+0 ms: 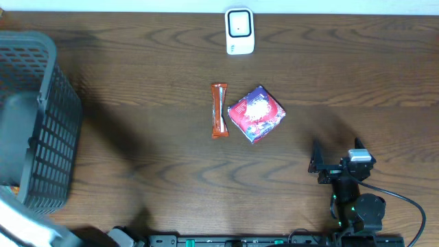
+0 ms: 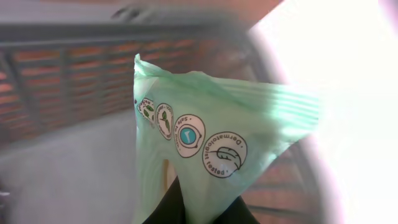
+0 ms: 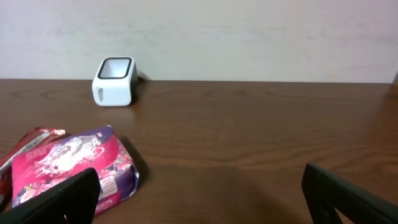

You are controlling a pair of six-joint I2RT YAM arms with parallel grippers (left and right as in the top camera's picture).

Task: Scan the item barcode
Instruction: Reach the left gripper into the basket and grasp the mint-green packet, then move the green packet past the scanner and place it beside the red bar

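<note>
In the left wrist view a pale green soft packet with round printed seals fills the middle, and my left gripper is shut on its lower edge inside the grey basket. No barcode shows on it. The white scanner stands at the far middle of the table, its window up; the right wrist view shows the scanner too. My right gripper rests low at the front right, open with nothing in it.
An orange snack bar and a pink and purple packet lie side by side mid-table, left of the right gripper. The packet sits just beyond the right gripper's left finger. The basket takes up the table's left edge.
</note>
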